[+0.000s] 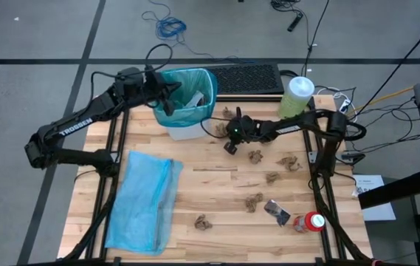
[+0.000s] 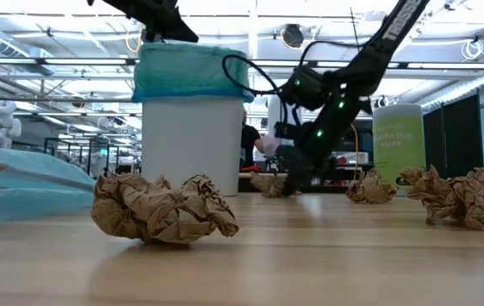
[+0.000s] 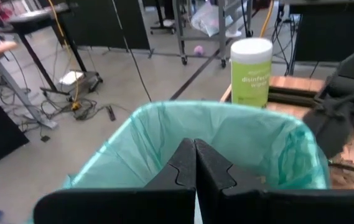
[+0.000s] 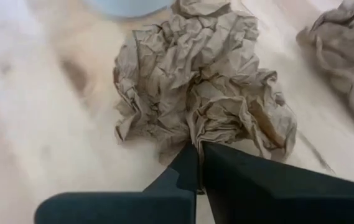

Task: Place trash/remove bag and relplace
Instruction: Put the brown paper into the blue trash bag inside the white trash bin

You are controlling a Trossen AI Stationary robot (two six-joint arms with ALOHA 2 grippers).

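A white bin (image 1: 185,130) lined with the teal-green bag (image 1: 190,92) stands at the table's far left. My left gripper (image 1: 167,103) is shut just over the bag's left rim (image 3: 164,115). Crumpled brown paper wads of trash (image 1: 255,156) lie across the table's right half. A silvery wrapper (image 1: 276,212) and a red-and-white object (image 1: 313,221) lie near the front right. My right gripper (image 4: 195,155) is low beside the bin, shut at the near edge of one wad (image 4: 195,81). My right gripper pinches the wad's near edge (image 4: 188,138) between its two fingertips. The tips hide how much paper is caught. The fingers slant down from the table's right side. The wad rests on the table top.
A pale sky-blue bag (image 1: 145,201) lies flat at the table's near left. A tall green canister (image 1: 296,97) stands at the far right corner, beside a black keyboard (image 1: 246,77). Bare wood lies in the table's middle.
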